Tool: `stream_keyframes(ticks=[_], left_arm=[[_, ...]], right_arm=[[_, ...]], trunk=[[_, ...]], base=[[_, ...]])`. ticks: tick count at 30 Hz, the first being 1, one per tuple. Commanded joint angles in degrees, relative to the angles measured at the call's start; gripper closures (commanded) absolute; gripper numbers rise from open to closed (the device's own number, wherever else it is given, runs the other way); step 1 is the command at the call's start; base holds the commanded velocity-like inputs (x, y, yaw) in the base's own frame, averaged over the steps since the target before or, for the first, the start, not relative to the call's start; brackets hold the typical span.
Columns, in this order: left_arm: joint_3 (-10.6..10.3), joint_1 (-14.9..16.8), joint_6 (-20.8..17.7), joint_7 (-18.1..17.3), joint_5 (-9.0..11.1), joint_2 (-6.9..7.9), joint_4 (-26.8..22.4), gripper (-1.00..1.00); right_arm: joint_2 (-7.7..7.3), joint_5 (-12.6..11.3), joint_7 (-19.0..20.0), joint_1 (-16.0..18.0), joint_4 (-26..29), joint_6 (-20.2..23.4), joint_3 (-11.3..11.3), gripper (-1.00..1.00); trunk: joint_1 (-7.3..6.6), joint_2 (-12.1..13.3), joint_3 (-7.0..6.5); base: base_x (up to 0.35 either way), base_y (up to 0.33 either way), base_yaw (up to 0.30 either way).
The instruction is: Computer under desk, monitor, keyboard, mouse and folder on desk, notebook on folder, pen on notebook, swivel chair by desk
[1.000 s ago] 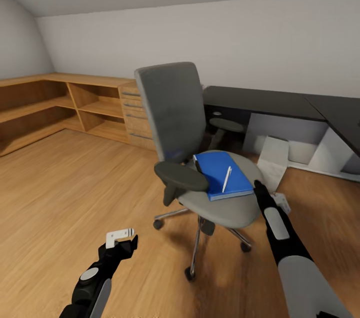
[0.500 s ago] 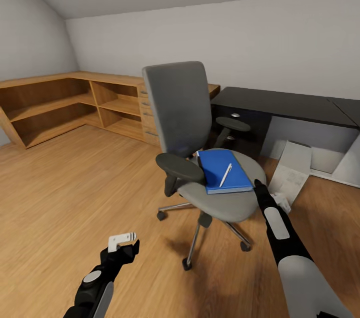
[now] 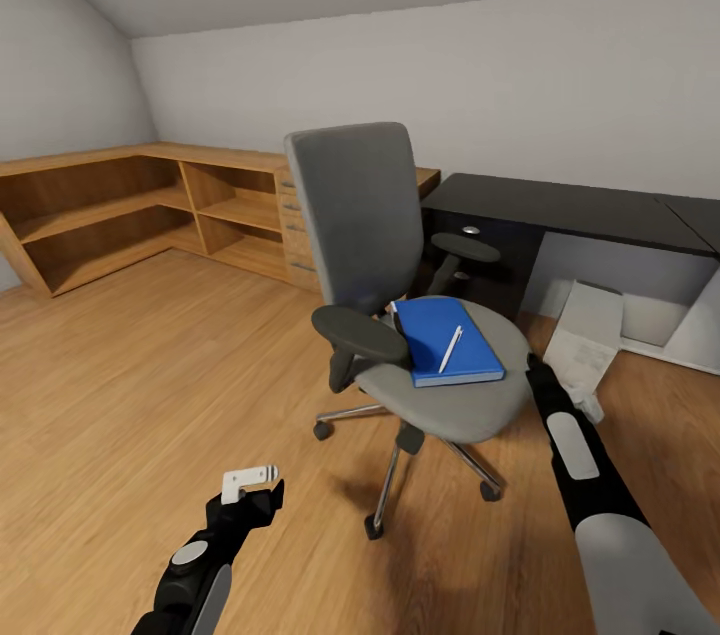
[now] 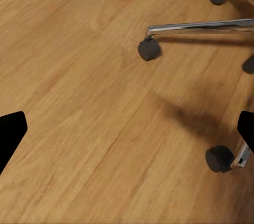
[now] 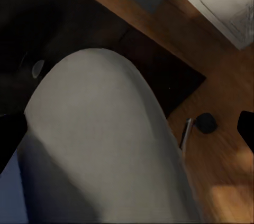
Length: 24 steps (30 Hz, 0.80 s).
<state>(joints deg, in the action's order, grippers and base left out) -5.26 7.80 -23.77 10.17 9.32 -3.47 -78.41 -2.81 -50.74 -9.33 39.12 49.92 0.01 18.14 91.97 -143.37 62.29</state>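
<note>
The swivel chair [image 3: 355, 215] stands on the wood floor in front of the black-topped desk [image 3: 570, 205]. On its grey seat lies the blue folder [image 3: 430, 330] with the white pen [image 3: 451, 349] on top. A notebook cannot be told apart from the folder. The light grey computer [image 3: 585, 335] leans tilted on the floor by the desk's open side. My right gripper [image 3: 585, 403] hangs open between the seat's edge and the computer, and its wrist view looks along the seat's rim [image 5: 106, 145]. Low over the floor, my left gripper [image 3: 250, 481] is open near the chair's castors [image 4: 149, 48].
A light wooden L-shaped shelf unit with a drawer stack [image 3: 295, 225] runs along the left and back walls. The chair's chrome star base [image 3: 400, 455] spreads between my arms. Bare wood floor [image 3: 150, 365] lies to the left. The ceiling slopes down on the left.
The view swung left a second ago and has held since. My right arm has drawn slightly away from the seat edge toward the computer. The left gripper has dipped slightly.
</note>
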Motion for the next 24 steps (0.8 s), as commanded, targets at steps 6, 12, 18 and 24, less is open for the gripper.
stream_keyframes(ticks=[6, 12, 18, 24], left_arm=[[-0.11, 0.03, -0.22, 0.50, 0.61, 0.02, -0.07, -1.00], [-0.11, 0.03, -0.22, 0.47, 0.61, 0.02, -0.07, -1.00], [-0.11, 0.03, -0.27, 0.47, 0.60, 0.03, -0.07, -1.00], [-0.11, 0.03, -0.30, 0.51, 0.55, 0.03, -0.07, -1.00]], right_arm=[[-1.30, -0.67, -0.21, 0.00, 0.04, 0.02, 0.04, -1.00], [-1.40, -0.68, -0.23, -0.01, -0.06, 0.05, 0.05, -1.00], [-1.31, -0.73, -0.20, -0.02, -0.11, 0.08, 0.03, -1.00], [-1.18, -0.81, -0.27, -0.07, -0.16, 0.18, -0.03, -1.00]], trunk=[[-0.01, -0.02, 0.05], [-0.01, -0.02, 0.05], [-0.01, -0.02, 0.05], [-0.01, -0.02, 0.05]], base=[[0.023, 0.000, 0.000], [0.253, 0.000, 0.000], [0.266, 0.000, 0.000], [0.088, 0.000, 0.000]])
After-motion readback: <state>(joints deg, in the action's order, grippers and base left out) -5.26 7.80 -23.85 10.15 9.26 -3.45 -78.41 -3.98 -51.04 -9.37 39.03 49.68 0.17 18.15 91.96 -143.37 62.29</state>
